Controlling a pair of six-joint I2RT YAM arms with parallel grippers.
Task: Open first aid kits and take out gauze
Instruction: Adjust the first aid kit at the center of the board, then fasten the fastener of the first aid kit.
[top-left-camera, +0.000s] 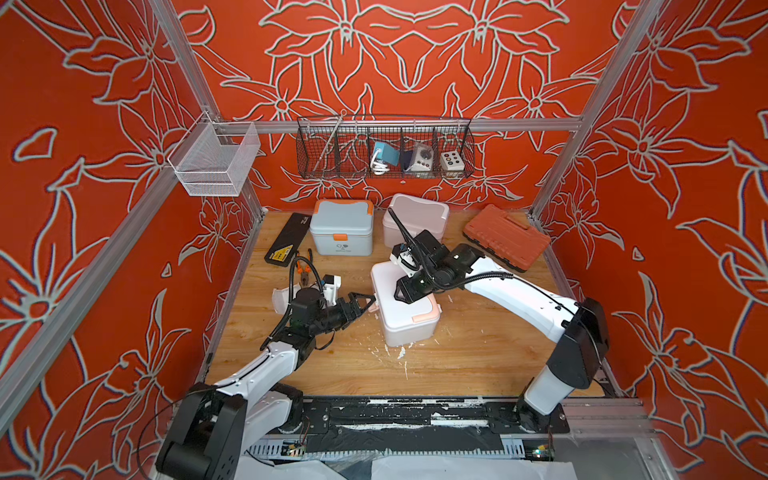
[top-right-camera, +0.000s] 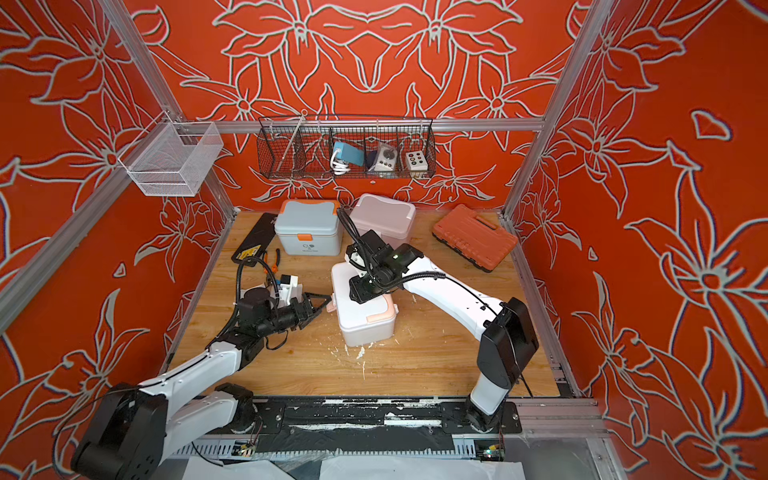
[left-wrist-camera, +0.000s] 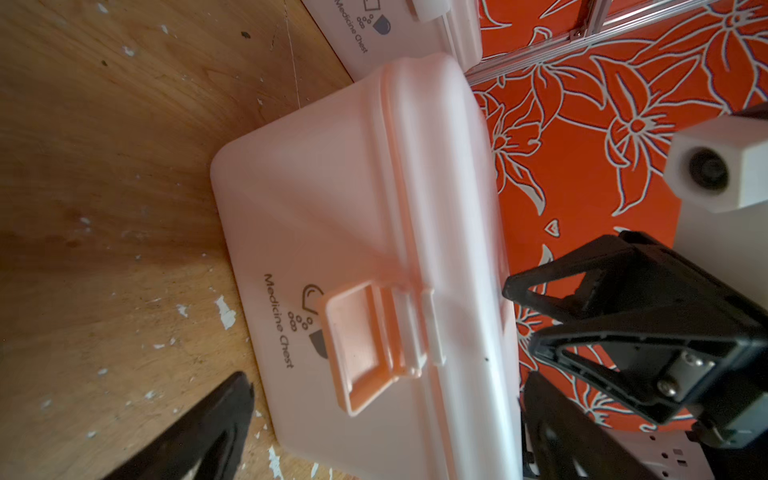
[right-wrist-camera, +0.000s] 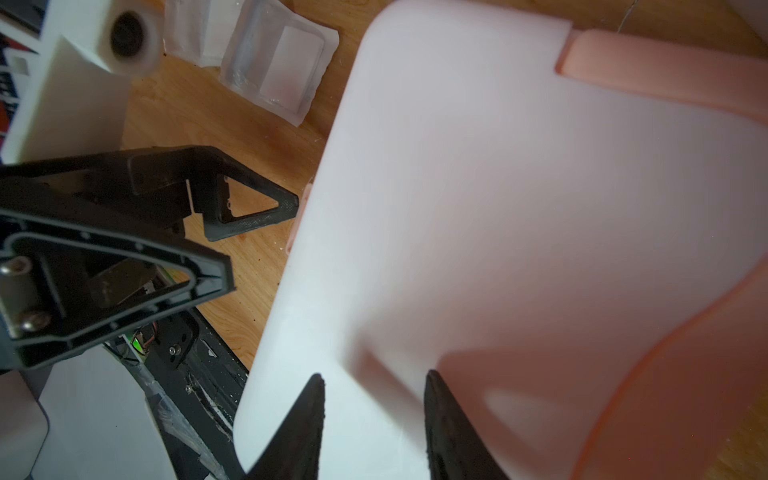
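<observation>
In both top views the white and peach first aid kit (top-left-camera: 409, 326) stands mid-table (top-left-camera: 478, 357) with its lid down. The right hand (top-left-camera: 409, 293) is over that lid. The left hand (top-left-camera: 360, 302) sits at the kit's latch side, fingers spread wide and holding nothing. The blue-grey kit (top-left-camera: 341, 226) and the pale pink kit (top-left-camera: 417, 216) stand closed at the back.

In the left wrist view, the peach latch (left-wrist-camera: 361, 345) juts out from the kit's front, next to the "Medicine Chest" logo (left-wrist-camera: 286, 320).

In the right wrist view, the right hand's fingertips (right-wrist-camera: 309, 415) stand partly apart over the white lid with nothing between them. Gauze packets (right-wrist-camera: 274, 62) lie on the table beyond the left hand.
</observation>
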